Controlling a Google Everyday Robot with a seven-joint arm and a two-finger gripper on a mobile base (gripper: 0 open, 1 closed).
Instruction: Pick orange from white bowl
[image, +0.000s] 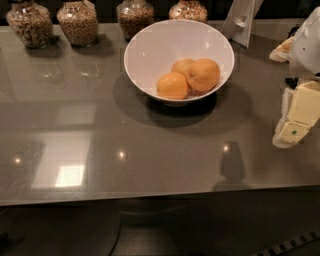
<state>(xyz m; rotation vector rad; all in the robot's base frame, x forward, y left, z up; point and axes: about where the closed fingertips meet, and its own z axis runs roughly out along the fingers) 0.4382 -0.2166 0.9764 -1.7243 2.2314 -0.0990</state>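
Glossy grey surface (100, 150) carries the white bowl (155, 45) toward the back, with glass jars (77, 22) of grain lined up behind it. Our orange (204, 74) sits inside on the right, touching a smoother orange (172, 85) and a paler fruit (181, 65) behind. Our pincer (295, 120) hangs at the right edge, well apart from the bowl; it is wide open. We judge the risks to be closing on a neighbour by mistake, the round skin slipping, or clipping the high rim and shoving the bowl.
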